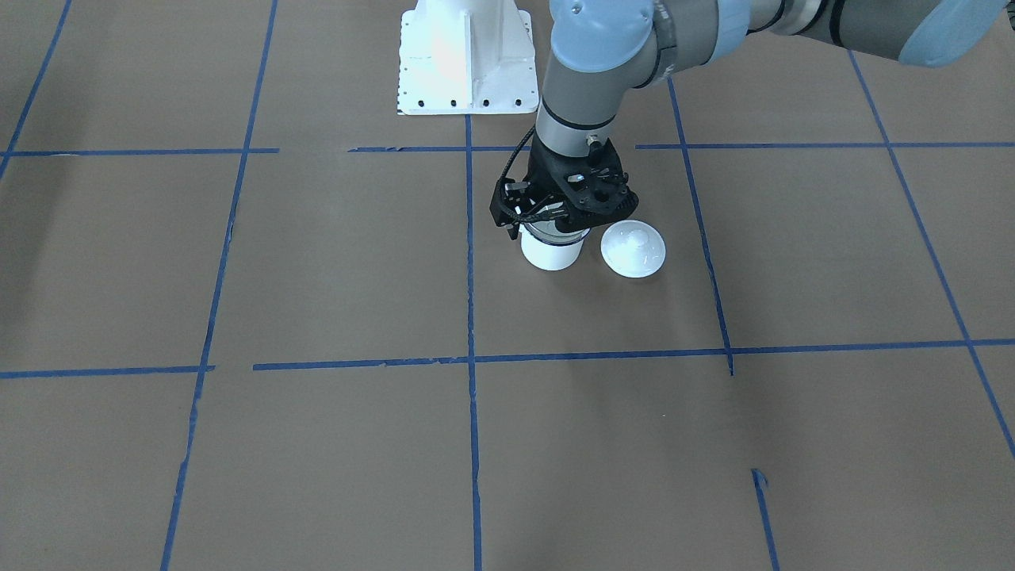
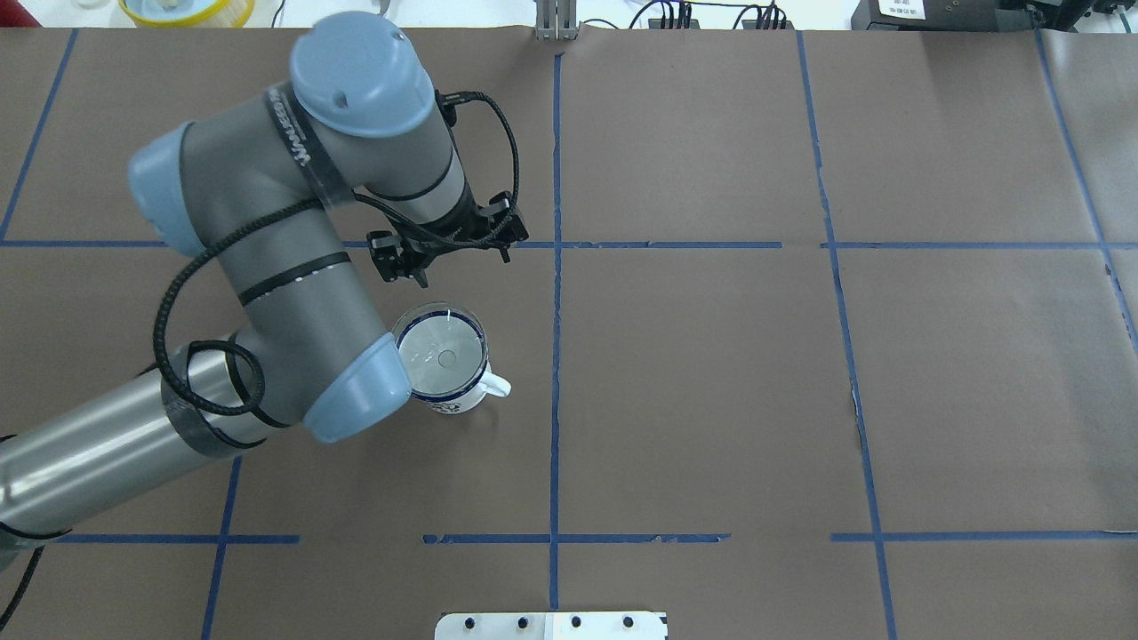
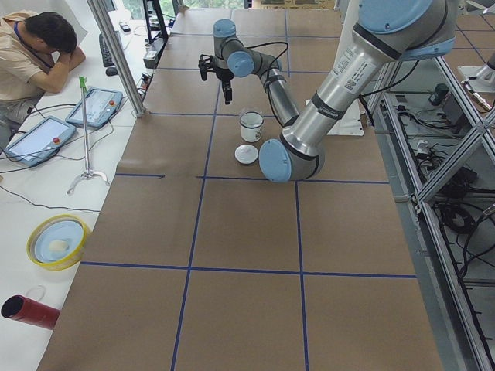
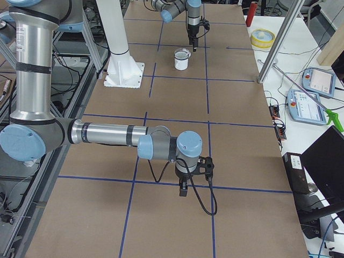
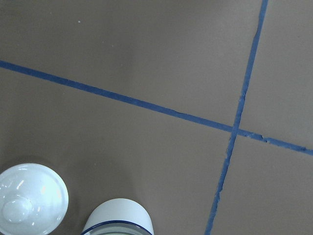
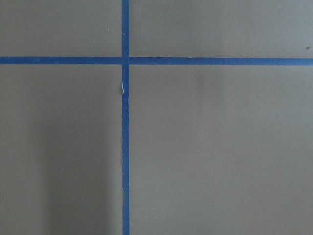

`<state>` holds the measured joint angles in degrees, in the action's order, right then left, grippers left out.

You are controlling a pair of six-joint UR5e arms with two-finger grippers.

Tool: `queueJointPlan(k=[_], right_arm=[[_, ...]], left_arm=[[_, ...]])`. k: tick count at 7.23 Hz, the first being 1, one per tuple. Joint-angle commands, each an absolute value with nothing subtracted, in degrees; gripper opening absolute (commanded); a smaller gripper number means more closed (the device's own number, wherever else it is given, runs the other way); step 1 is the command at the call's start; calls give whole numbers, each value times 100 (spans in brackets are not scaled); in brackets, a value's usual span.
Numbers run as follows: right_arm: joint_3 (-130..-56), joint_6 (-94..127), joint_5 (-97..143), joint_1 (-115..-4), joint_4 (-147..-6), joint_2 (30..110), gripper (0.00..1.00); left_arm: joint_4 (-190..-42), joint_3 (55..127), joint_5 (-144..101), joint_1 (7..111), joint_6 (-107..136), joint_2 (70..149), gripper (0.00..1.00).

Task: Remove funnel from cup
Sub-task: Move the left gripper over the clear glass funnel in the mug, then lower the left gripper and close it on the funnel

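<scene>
Progress: nothing is done yet, as far as the views show.

- My left arm [image 2: 267, 267] fills the left half of the overhead view, bent over the work.
- My right arm [image 4: 107, 133] lies low across the middle of the right side view. Its end effector [image 4: 183, 189] points down over bare paper, well apart from the cup. It is spread wide open.
- My left end effector [image 3: 227, 96] hangs fingers-down in the air, above and just beyond the cup [image 1: 553, 254], touching nothing. It is spread wide open too.
- The cup stands upright, a little left of centre in the overhead view, with its handle toward the lower right.
- The funnel [image 2: 442, 356] sits in the cup's mouth. Its cone fills the blue rim and the spout goes down inside.
- A white domed lid [image 1: 633, 248] lies just beside the cup, not touching it.

Left to do, by my judgement: move over the rim, pinch the cone's edge, lift it clear and set it down. That is the whole job.

Surface:
- The tabletop [image 2: 711, 400] is flat matte brown paper, gridded with blue tape [image 2: 556, 400] that is ragged in spots.
- A white pedestal [image 1: 466, 59] stands at top centre of the front view.

Room, left side view:
- An operator [image 3: 35, 54] sits at upper left, head on hand.
- A teach pendant [image 3: 97, 106] lies beside him.
- A yellow bowl [image 3: 58, 241] is at lower left.
- A red cylinder [image 3: 27, 311] is in the bottom-left corner.
</scene>
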<state>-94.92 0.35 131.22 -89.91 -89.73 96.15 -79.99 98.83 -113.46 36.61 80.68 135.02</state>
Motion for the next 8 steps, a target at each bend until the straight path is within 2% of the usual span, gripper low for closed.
queueJointPlan(k=[1,3,4,5,6,7,8], right_arm=[[-9492,35,13122,-8991,-8974,9615,100],[-9492,35,13122,-8991,-8974,9615,100],[-9492,35,13122,-8991,-8974,9615,100],[-9492,35,13122,-8991,-8974,9615,100],[-9492,35,13122,-8991,-8974,9615,100],[-9492,35,13122,-8991,-8974,9615,100],[-9492,35,13122,-8991,-8974,9615,100]], left_arm=[[-8024,9756,-11039,3209,8112,13439,100],[-8059,9695,-11057,3173,8095,13438,100],[-8068,9703,-11057,3164,8077,13438,89],[-8068,9703,-11057,3164,8068,13438,46],[-8068,9703,-11065,3164,8068,13438,12],[-8060,9703,-11065,3164,8060,13438,0],[-8060,9703,-11065,3164,8060,13438,0]])
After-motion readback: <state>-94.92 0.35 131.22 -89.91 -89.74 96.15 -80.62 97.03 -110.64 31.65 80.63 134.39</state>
